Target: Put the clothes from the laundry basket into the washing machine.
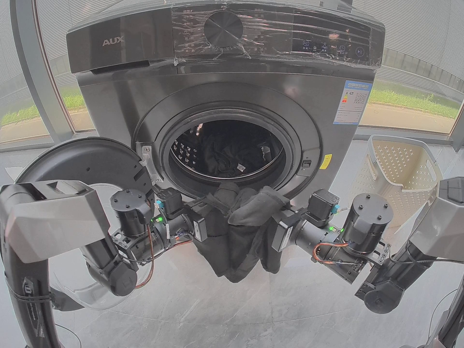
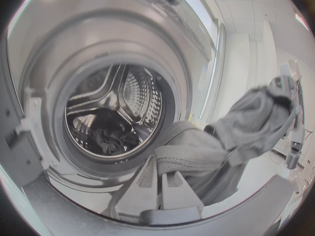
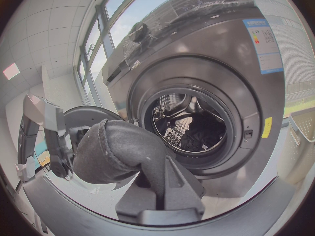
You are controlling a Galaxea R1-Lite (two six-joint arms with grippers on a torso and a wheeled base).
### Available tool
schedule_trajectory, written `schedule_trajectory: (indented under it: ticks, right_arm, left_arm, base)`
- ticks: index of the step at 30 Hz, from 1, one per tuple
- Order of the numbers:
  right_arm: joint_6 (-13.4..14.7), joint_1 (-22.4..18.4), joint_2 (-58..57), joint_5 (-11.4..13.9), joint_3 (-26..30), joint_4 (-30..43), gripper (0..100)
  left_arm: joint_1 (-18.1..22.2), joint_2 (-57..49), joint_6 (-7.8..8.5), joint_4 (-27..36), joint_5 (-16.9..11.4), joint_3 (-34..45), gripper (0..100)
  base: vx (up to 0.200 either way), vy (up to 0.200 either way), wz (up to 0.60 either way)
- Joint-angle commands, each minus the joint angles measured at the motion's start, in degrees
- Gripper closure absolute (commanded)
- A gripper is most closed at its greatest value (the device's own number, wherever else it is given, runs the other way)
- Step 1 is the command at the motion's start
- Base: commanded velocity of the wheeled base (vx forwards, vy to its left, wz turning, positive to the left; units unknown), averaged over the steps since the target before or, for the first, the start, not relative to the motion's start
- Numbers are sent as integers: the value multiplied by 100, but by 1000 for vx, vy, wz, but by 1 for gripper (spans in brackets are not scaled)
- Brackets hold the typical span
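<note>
A dark grey garment (image 1: 241, 228) hangs between my two grippers just below and in front of the washing machine (image 1: 227, 68) opening. My left gripper (image 1: 208, 218) is shut on its left side, and in the left wrist view the cloth (image 2: 210, 154) bunches over the left gripper (image 2: 160, 174). My right gripper (image 1: 275, 221) is shut on its right side; the garment (image 3: 121, 151) drapes over the right gripper (image 3: 160, 184). Dark clothes (image 1: 232, 151) lie inside the drum (image 2: 115, 115). The laundry basket (image 1: 401, 170) stands to the right of the machine.
The machine's round door (image 1: 82, 165) is swung open to the left, close to my left arm. Pale tiled floor (image 1: 232, 305) lies below the hanging garment. Windows stand behind the machine.
</note>
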Motion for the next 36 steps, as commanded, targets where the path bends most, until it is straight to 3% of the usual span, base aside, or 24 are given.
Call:
schedule_trajectory:
  ticks: [1, 17, 23, 26, 36]
  right_arm:
    - [146, -200, 13, 71, 612, -279, 100]
    - [208, -455, -250, 80, 1482, -296, 100]
    - [217, -455, -312, 89, 1491, -287, 100]
    - [217, -481, -277, 71, 1482, -296, 100]
    - [199, -789, -303, 36, 1306, -296, 100]
  left_arm:
    - [2, -1234, -68, 1, -1, 655, 100]
    - [-138, -1814, -68, -7, -27, 1349, 100]
    - [-138, -2078, -94, -7, -27, 1358, 100]
    - [-147, -2096, -33, -7, -27, 1376, 100]
    - [-112, -2201, -50, -7, -36, 1384, 100]
  base:
    - [0, 0, 0]
    - [0, 0, 0]
    - [0, 0, 0]
    - [0, 0, 0]
    - [0, 0, 0]
